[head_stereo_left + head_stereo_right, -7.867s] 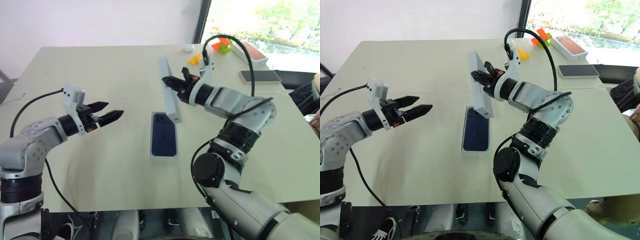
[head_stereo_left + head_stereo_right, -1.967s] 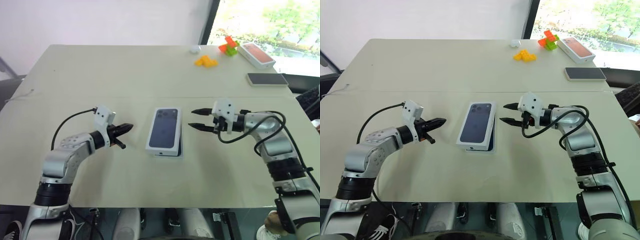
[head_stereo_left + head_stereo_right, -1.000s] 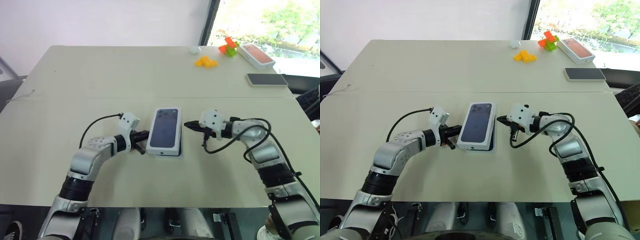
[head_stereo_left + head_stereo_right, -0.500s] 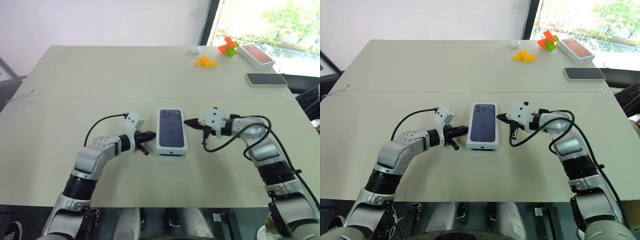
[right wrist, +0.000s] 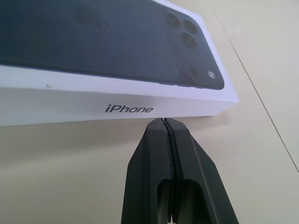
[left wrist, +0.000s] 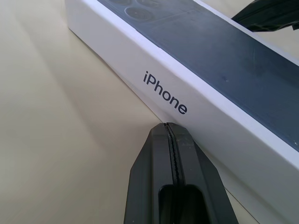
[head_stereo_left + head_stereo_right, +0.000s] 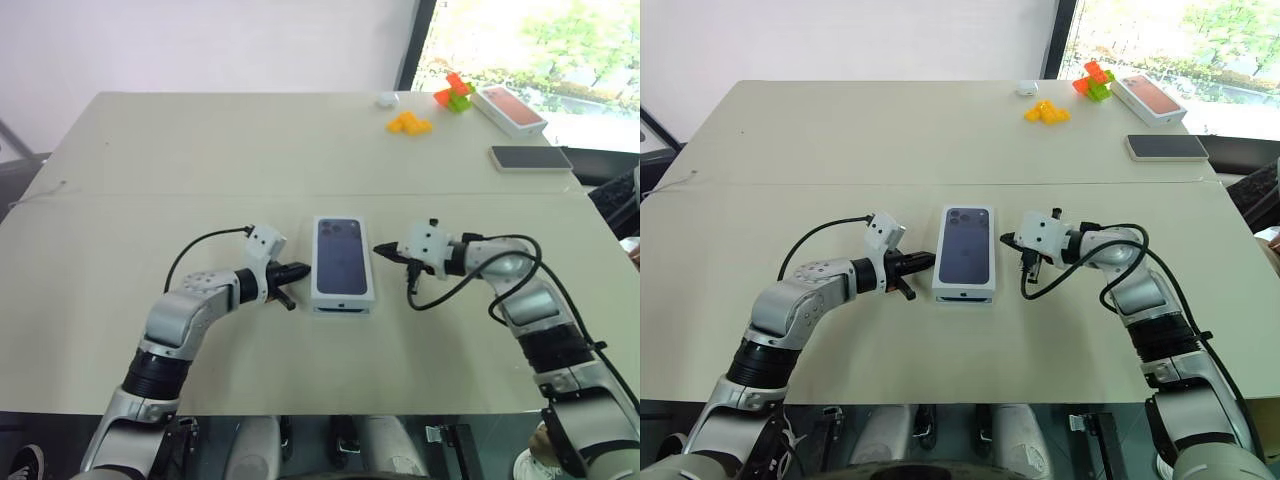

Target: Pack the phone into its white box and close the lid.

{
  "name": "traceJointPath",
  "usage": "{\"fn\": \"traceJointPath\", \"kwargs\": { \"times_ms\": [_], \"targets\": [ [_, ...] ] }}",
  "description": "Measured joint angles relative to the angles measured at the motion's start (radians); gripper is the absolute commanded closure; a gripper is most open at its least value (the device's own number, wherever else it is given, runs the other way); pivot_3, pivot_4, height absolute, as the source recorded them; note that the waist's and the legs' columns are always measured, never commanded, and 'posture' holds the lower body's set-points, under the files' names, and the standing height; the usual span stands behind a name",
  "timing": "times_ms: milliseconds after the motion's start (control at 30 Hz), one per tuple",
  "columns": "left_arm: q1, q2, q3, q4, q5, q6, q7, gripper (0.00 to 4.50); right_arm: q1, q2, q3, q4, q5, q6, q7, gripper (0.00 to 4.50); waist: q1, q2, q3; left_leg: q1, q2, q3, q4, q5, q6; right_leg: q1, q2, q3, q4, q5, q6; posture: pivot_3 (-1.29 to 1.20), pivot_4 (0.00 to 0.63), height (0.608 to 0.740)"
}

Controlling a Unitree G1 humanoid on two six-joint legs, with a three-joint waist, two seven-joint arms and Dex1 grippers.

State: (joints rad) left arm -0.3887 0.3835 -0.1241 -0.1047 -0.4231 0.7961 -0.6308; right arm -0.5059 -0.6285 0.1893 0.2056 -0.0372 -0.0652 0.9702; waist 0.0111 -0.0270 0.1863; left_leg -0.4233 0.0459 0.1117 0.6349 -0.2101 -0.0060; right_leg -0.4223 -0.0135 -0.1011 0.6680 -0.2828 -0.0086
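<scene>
The desk [image 7: 200, 150] is a broad pale surface with a seam running across it from side to side. Just on the near side of that seam, about midway between the desk's left and right edges, the lid [image 7: 343, 264] lies flat with its dark blue phone picture facing up and its long sides running from near to far. A thin white edge showing under its near end may be the white box [image 7: 342, 309]; the phone itself is covered and cannot be seen.

The left gripper [image 7: 303, 268] comes in from the left, its two black fingers pressed together with nothing between them, the tip right at the lid's left long wall. In the left wrist view the closed tip [image 6: 169, 126] sits just below the "iPhone" lettering on that wall; contact cannot be told for certain.

The right gripper [image 7: 380, 250] comes in from the right, likewise pinched shut and empty, its tip just beside the lid's right long wall. The right wrist view puts that tip [image 5: 163, 121] directly under the lettering there.

Near the desk's far right corner lie an orange-topped white box [image 7: 511, 108], a dark grey slab [image 7: 531, 158], some small yellow pieces [image 7: 410, 123] and an orange and green toy [image 7: 452, 93]
</scene>
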Motion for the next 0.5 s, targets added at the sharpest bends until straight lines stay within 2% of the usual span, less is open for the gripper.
{"fn": "traceJointPath", "kwargs": {
  "times_ms": [500],
  "targets": [
    [0.034, 0.031, 0.000, -0.070, -0.027, 0.050, -0.032, 4.50, 0.066, 0.000, -0.027, -0.104, 0.103, 0.088, 0.065, 4.47, 0.001, 0.000, 0.000, 0.000, 0.000, 0.000, 0.001, 0.000, 0.000, 0.000, 0.000, 0.000, 0.001, 0.002, -0.003, 0.00, 0.150, 0.737]
  ]
}}
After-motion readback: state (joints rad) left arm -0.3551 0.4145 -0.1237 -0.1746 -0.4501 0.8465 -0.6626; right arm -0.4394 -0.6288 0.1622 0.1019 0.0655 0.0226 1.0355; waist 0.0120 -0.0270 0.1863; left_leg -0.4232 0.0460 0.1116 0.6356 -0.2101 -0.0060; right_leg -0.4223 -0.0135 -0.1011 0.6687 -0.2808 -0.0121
